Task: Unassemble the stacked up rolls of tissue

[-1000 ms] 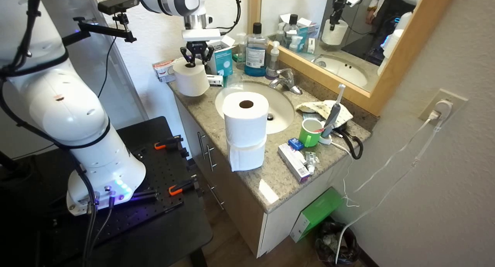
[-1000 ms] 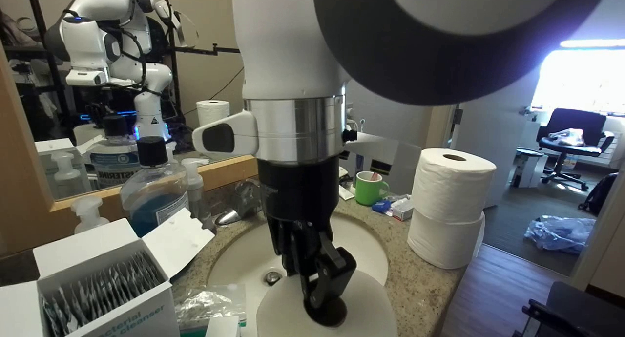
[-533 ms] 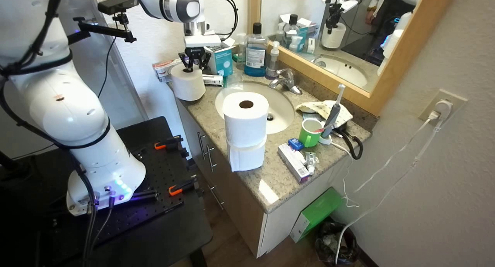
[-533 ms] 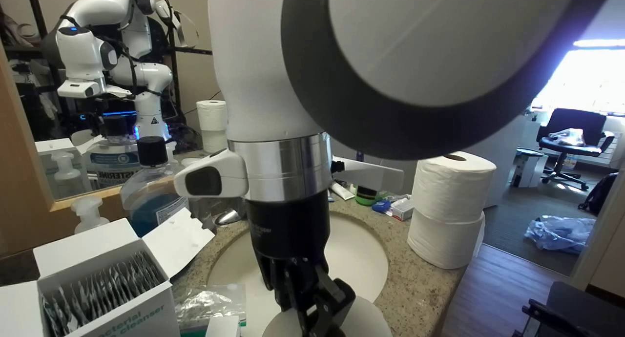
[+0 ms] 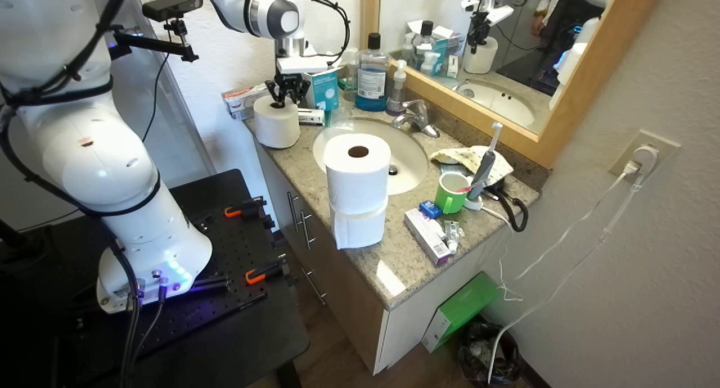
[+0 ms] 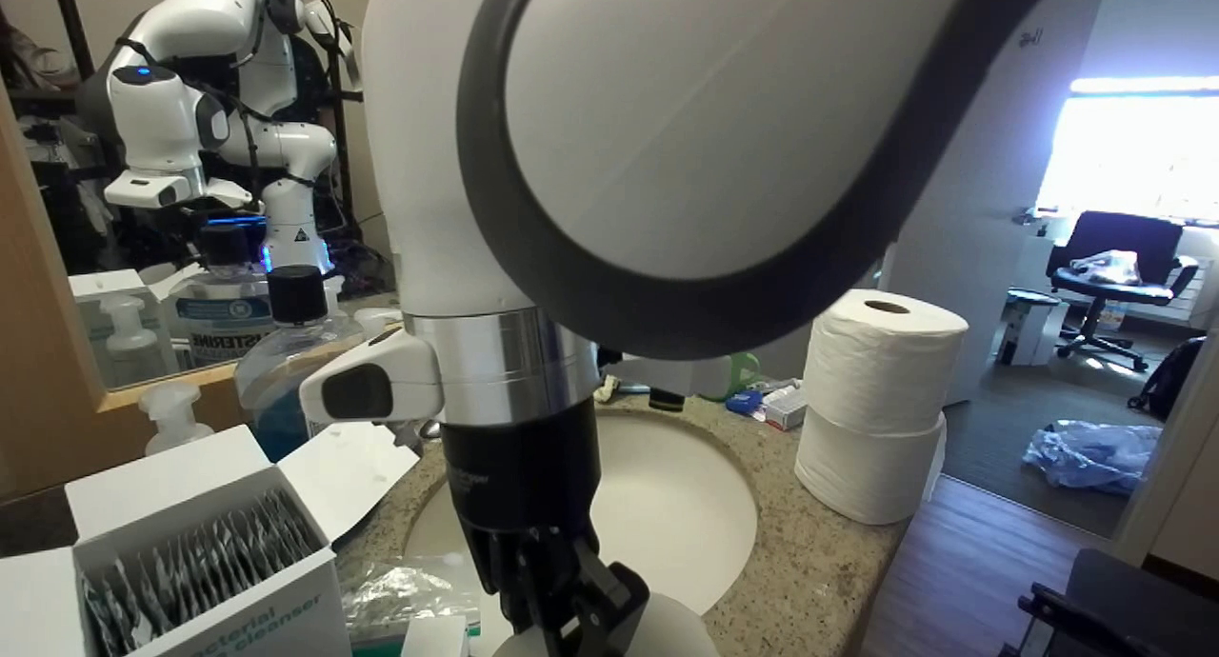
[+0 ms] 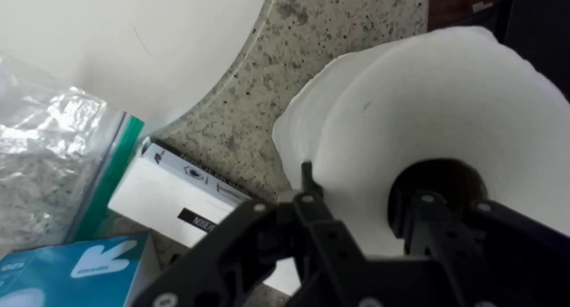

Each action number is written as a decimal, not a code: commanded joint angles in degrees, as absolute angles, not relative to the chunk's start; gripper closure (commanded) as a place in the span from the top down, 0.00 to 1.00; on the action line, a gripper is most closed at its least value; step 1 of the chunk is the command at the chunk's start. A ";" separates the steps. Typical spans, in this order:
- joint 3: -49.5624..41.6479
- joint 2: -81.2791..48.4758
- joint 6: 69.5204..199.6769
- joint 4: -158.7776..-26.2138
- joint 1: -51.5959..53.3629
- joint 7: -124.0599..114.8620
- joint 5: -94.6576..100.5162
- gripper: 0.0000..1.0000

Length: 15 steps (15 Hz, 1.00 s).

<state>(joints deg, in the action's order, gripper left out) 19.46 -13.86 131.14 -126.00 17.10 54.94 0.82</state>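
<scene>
Gripper [image 7: 355, 184]: clamped on the held roll [image 5: 277, 126]. Wrist view: one finger [image 7: 311, 209] presses the outside of the paper, the other finger [image 7: 427, 218] reaches down into the core; roll wall pinched between them.

Held roll: core facing up, at the front edge of the counter [image 5: 396, 236], close to the front corner on the teal box [image 5: 324, 90] side. Contact of its base with the counter: cannot tell.

Top roll [image 5: 358, 177] sits upright on bottom roll [image 5: 360, 228], the pair seen in both exterior views, at the front edge toward the front corner on the mug [image 5: 447, 198] side, well apart from the held roll. Bottom roll stands on the counter, a loose sheet hanging at its side.

Sink [image 5: 410, 152]: set into the counter; faucet [image 5: 416, 118] at its back rim.

White box [image 7: 164, 182]: lies just beside the held roll, sink side. Next to it, clear bag [image 7: 44, 133] with green seal, reaching over the sink rim. Teal box has its flaps up, packets [image 6: 205, 567] inside, seen in an exterior view. Mouthwash [image 5: 371, 81] and pump bottle [image 5: 397, 90] stand along the back edge.

Mug is green and upright; toothbrush [image 5: 484, 167] tilted just beside it. Blue box [image 5: 430, 209] near the mug; long box [image 5: 426, 235] lies toward the end edge, tube [image 5: 451, 236] alongside. Cloth [image 5: 468, 156] lies just behind mug and toothbrush, near the back edge.
</scene>
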 commanded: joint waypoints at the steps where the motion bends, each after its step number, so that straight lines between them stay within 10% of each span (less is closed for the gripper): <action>1: 19.77 -15.30 129.24 -122.76 16.90 54.80 3.01 0.12; 15: 18.75 -20.19 121.36 -114.83 17.41 45.57 14.31 0.12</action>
